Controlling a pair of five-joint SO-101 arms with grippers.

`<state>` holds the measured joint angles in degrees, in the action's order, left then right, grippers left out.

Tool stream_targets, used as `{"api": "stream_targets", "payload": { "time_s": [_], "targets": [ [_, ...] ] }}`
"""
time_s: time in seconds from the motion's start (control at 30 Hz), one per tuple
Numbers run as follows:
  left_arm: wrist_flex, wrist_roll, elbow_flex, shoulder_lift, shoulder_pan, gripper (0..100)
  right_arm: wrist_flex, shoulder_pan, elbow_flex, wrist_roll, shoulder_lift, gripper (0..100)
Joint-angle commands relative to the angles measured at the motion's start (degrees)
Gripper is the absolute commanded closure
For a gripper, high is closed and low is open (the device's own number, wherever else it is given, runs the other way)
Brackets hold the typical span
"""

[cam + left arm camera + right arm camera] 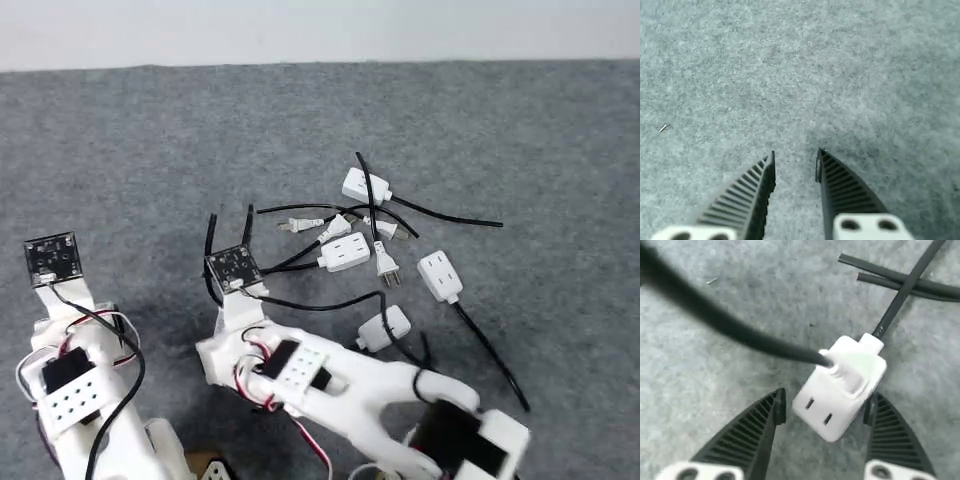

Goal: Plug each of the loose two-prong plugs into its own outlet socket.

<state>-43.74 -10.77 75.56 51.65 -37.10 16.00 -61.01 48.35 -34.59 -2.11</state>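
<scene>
Right gripper (826,394) straddles the white plastic two-slot outlet socket (840,385) lying on the grey felt worktop (790,60), fingers (757,432) spread wide, likely placed to clamp it; left gripper (795,152), fingers partly spread, holds nothing.

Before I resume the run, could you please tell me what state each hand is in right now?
Left hand: open, empty, above bare carpet.
Right hand: open, fingers either side of a white outlet socket, not clamped on it.
</scene>
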Motion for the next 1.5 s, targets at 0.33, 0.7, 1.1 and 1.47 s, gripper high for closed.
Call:
{"api": "stream_targets", "payload": {
  "time_s": [0.33, 0.7, 1.1, 1.47],
  "targets": [
    [1.3, 0.7, -3.3, 0.4, -0.5, 87, 2.8, 3.9, -6.5, 15.6, 1.5, 98.4],
    [1.5, 0.6, -2.7, 0.4, -0.2, 87, 20.2, 11.2, -8.9, 17.2, -13.6, 99.1],
    [2.5, -1.7, -1.1, 0.4, 2.3, 87, 44.4, 32.9, -8.9, 36.0, -51.2, 99.1],
    [2.2, -2.0, -0.5, 0.5, 4.7, 87, 56.9, 74.4, -2.5, 55.8, -72.3, 99.1]
  ]
}}
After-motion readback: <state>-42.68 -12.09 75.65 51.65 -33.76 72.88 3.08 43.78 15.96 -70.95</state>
